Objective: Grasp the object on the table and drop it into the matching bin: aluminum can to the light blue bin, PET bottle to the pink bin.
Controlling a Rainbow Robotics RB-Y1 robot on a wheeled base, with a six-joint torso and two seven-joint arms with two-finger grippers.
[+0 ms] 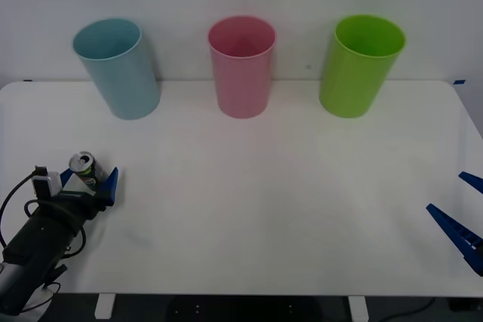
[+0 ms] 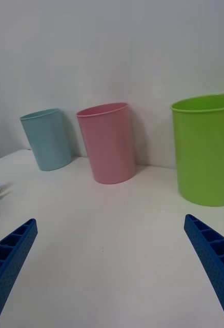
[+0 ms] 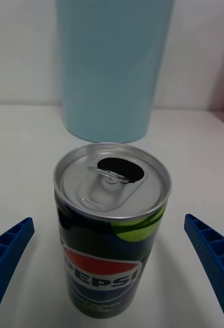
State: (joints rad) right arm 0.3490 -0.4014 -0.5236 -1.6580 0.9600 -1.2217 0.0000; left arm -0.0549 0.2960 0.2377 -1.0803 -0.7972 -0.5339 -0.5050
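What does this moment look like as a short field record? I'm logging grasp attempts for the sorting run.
target: Pepsi can, upright, opened, on the white table near its front left
left end effector: open, fingers either side of the can, not closed on it
right end effector: open, parked at the table's right edge
destination: light blue bin, far left, straight behind the can
other bins: pink bin centre, lime green bin right

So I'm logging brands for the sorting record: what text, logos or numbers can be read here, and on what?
"PEPSI": on the label of the aluminum can, across the round red, white and blue logo.
Smaller line below it on the can: partly readable, "SUGAR".
Light blue bin, pink bin, lime green bin, table: no text.
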